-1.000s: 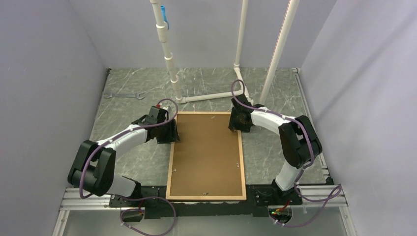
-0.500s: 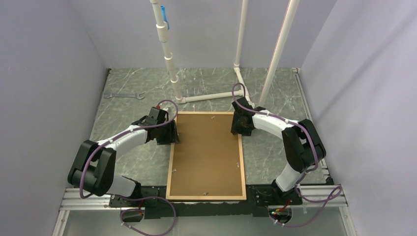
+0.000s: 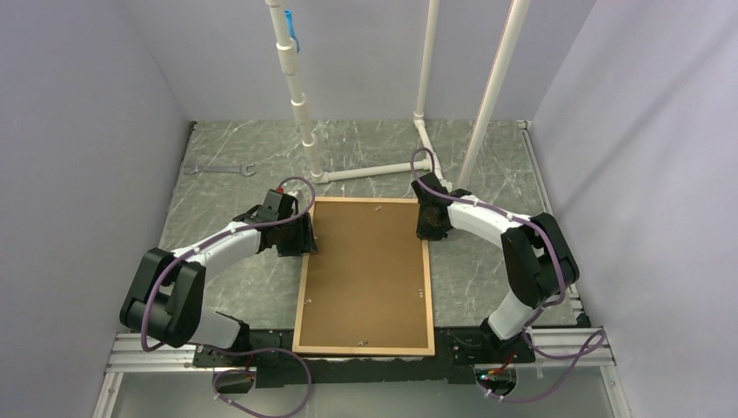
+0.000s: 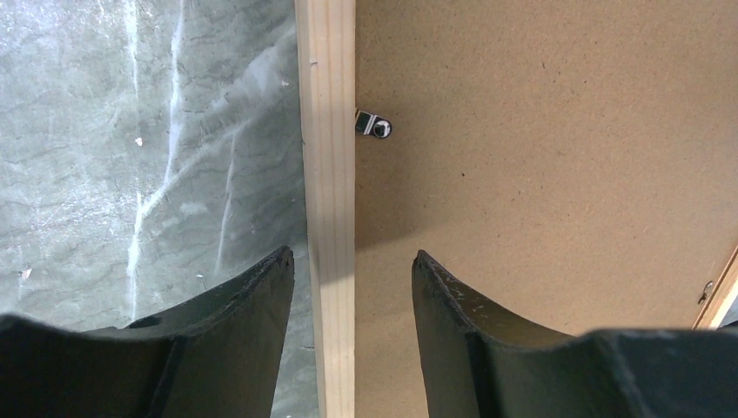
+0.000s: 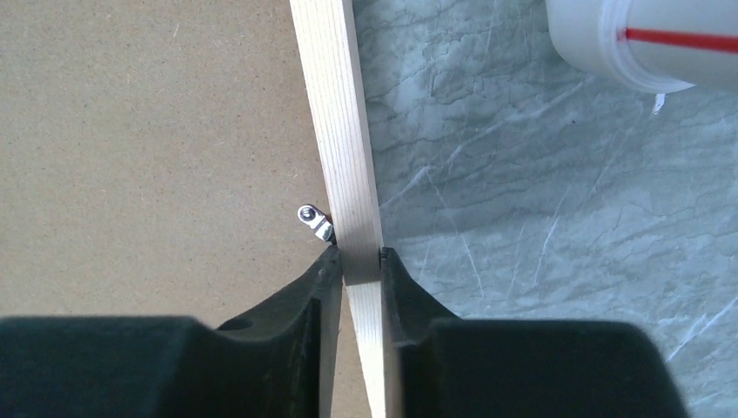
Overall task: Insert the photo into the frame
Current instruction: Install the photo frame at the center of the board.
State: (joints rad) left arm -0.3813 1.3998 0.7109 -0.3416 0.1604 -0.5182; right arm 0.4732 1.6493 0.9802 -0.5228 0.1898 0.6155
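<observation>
The frame (image 3: 301, 296) of light wooden strips lies flat on the table, filled by a brown backing panel (image 3: 365, 270). The photo is hidden. My left gripper (image 3: 305, 235) is open and straddles the frame's left strip (image 4: 329, 131) near the far corner, one finger over the table and the other over the panel (image 4: 540, 157), neither pressing the wood. My right gripper (image 3: 428, 228) is shut on the frame's right strip (image 5: 335, 131), and both fingertips press the wood just below a small metal clip (image 5: 314, 219).
A white pipe structure (image 3: 300, 104) rises behind the frame, and one pipe end (image 5: 644, 39) shows at the top right of the right wrist view. A wrench (image 3: 219, 169) lies at the far left. Grey walls close in both sides. A metal clip (image 4: 374, 124) sits by the left strip.
My right gripper has shifted outward onto the frame's right strip and closed on it. The left arm and the frame have barely moved.
</observation>
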